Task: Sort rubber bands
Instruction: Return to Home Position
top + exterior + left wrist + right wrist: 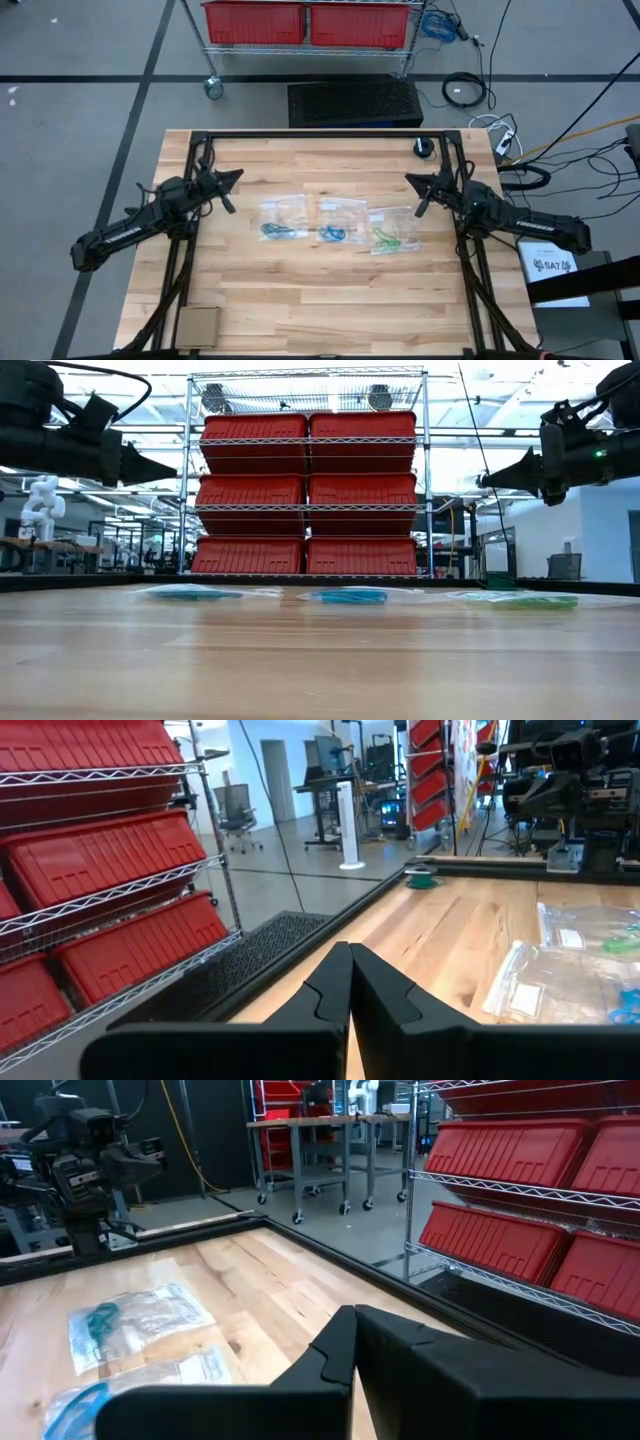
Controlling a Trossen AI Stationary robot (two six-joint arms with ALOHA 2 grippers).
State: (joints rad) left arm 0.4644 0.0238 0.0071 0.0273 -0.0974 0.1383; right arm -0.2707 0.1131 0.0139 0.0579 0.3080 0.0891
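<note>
Left gripper (236,176) is seen left of centre in the high view, raised above the table (300,310). Its fingers are pressed together tip to tip and nothing is held. Right gripper (411,181) is mirrored right of centre, likewise pinched closed and empty. In the low view both are found in the upper corners of the frame, well clear of the wood.

Three clear bags are laid flat in a row at mid-frame of the high view, between the two grippers and apart from both: left bag (284,212), centre bag (341,210), right bag (393,222). The rubber bands are seen inside them: teal-blue bands (281,231) in the left bag, blue bands (333,235) in the centre bag, green bands (390,239) in the right bag. The bags sit close side by side; whether their edges touch cannot be told.

A broad bare strip of wood is left across the lower half of the table. A narrower strip is left above the bags, up to the black frame rail (320,135) along the top edge. More rails are run down near the left and right edges, under the arms.

A small dark round object (425,148) is noted at the table's upper right, by the rail. A cardboard piece (198,325) is noted at the lower left corner. Past the top edge a black mat (355,102) and red bins (305,22) on a wire rack are seen.
</note>
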